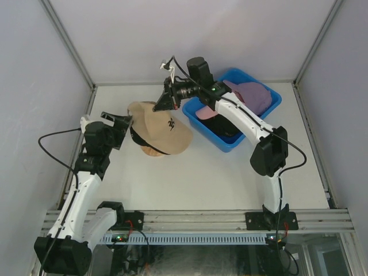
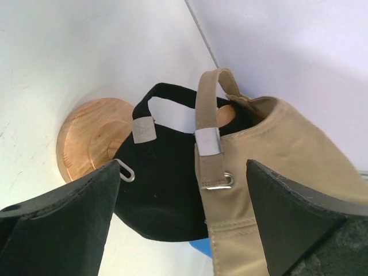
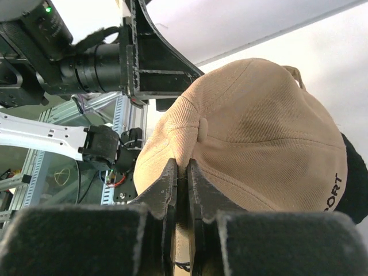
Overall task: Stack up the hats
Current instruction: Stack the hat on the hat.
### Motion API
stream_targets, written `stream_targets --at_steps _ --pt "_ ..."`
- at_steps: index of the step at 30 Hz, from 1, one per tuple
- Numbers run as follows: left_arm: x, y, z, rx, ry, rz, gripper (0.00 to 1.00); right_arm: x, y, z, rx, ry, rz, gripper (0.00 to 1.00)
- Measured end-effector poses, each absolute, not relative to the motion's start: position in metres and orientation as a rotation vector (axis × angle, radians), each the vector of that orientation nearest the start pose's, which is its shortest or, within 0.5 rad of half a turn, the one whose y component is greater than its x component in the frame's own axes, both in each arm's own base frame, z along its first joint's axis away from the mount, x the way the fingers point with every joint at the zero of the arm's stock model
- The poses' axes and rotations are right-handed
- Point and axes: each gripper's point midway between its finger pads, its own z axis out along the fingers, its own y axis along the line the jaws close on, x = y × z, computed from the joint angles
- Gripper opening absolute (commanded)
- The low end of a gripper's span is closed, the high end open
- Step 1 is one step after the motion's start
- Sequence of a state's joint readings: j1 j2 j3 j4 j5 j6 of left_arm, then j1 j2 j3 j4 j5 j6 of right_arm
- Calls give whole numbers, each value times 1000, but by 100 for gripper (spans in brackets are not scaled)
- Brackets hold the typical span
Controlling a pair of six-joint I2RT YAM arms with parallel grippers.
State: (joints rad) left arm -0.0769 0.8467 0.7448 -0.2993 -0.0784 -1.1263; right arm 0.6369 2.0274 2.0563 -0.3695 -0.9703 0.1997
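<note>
Tan hat [image 1: 169, 132] sits over the black hat [image 2: 155, 195] on the wooden stand [image 2: 86, 144], strap end toward the left arm. Right claw [image 3: 182, 190] pinches its crown; left claw [image 1: 125, 122], spread wide, faces the rear straps.

Top cap [image 1: 167, 129] over lower cap [image 2: 155, 190] on stand [image 2: 86, 141]; bin [image 1: 230, 144] right.

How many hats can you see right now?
4: tan hat over black hat on the wooden stand; purple hat and pink hat in the blue bin. A dark shape there may be another.
</note>
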Motion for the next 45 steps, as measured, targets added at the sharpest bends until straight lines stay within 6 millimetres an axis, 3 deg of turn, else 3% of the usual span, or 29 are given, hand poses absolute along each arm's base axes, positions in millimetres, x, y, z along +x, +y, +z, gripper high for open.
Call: stream_targets --at_steps 12,22,34,41,45 --pt "323 -44 222 -1097 1718 -680 92 347 436 302 -1121 1739 1481 0" --pt "327 -40 210 -1123 1735 -640 92 346 438 297 -1149 1742 1458 0" --pt "334 -36 188 -1195 1770 -591 93 343 438 276 -1191 1785 1365 0" --pt "336 -37 180 -1220 1786 -585 82 345 436 261 -1183 1820 1339 1" --pt "336 -37 180 -1221 1785 -586 77 347 435 260 -1169 1825 1319 7"
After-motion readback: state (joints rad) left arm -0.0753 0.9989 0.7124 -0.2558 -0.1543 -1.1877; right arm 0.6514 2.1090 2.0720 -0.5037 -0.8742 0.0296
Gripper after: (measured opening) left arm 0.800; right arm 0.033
